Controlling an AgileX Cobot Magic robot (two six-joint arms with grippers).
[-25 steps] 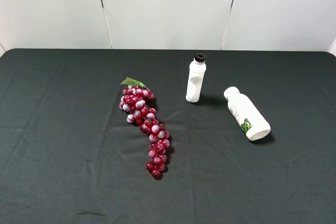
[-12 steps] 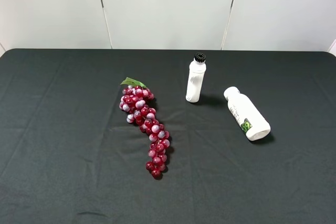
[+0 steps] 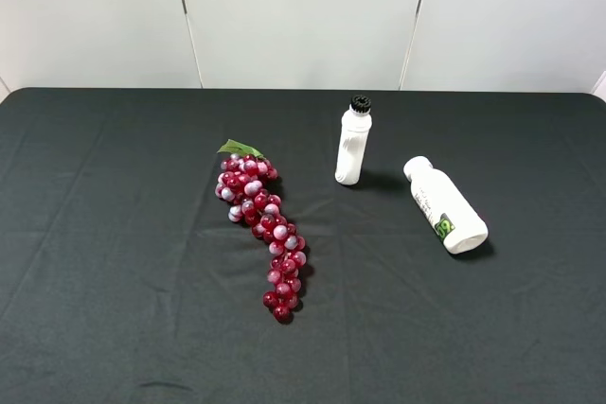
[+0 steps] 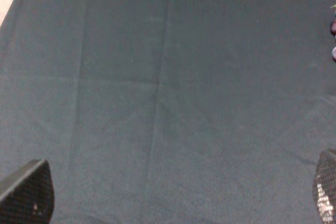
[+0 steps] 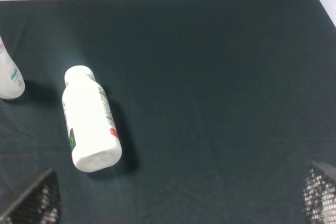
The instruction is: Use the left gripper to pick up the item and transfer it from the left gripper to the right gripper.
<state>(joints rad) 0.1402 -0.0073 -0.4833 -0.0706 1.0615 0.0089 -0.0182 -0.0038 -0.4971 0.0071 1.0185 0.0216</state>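
A bunch of red grapes (image 3: 262, 227) with a green leaf lies on the black cloth left of centre. Only its edge shows in the left wrist view (image 4: 334, 26). A white bottle with a black cap (image 3: 353, 142) stands upright behind it. A second white bottle (image 3: 444, 204) lies on its side at the right and also shows in the right wrist view (image 5: 88, 119). My left gripper (image 4: 176, 198) is open and empty over bare cloth. My right gripper (image 5: 176, 203) is open and empty, short of the lying bottle. Neither arm shows in the exterior high view.
The black cloth (image 3: 114, 234) covers the whole table up to a white panelled wall (image 3: 303, 16) at the back. The table's right edge shows in the right wrist view (image 5: 321, 4). The upright bottle's base shows in that view (image 5: 8, 80).
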